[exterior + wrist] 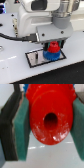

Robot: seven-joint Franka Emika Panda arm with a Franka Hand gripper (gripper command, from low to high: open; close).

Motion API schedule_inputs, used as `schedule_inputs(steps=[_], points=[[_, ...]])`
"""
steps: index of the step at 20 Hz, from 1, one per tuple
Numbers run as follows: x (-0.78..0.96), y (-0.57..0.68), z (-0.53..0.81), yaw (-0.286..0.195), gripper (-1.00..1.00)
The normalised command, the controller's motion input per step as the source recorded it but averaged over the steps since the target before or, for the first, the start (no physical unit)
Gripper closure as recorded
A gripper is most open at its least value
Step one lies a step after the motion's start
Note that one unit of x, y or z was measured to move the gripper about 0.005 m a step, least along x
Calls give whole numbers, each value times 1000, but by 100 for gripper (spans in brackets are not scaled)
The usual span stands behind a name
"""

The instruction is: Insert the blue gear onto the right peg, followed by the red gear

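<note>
In the exterior view the blue gear [49, 56] lies on the black-framed grey plate [35, 58], at the plate's right-hand end. The right peg is hidden under the gears. The red gear [51, 49] sits just above the blue gear, held between the fingers of my gripper [51, 46]. In the wrist view the red gear [50, 118] fills the frame with its dark centre hole showing, clamped between the teal finger pads [24, 124]. The blue gear barely shows at the top edge of the wrist view.
The arm's white body [37, 17] and a black cable [17, 36] hang over the plate. A thin dark pin [35, 56] stands on the plate to the exterior view's left of the gears. The white table [15, 70] lies all around.
</note>
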Motion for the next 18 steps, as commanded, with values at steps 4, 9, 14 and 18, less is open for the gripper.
schedule_inputs(steps=[4, 9, 14, 18], points=[[98, -68, 26, 0, 100], [181, -34, -201, 0, 100], [196, -28, -264, 0, 100], [132, 4, -56, 0, -100]])
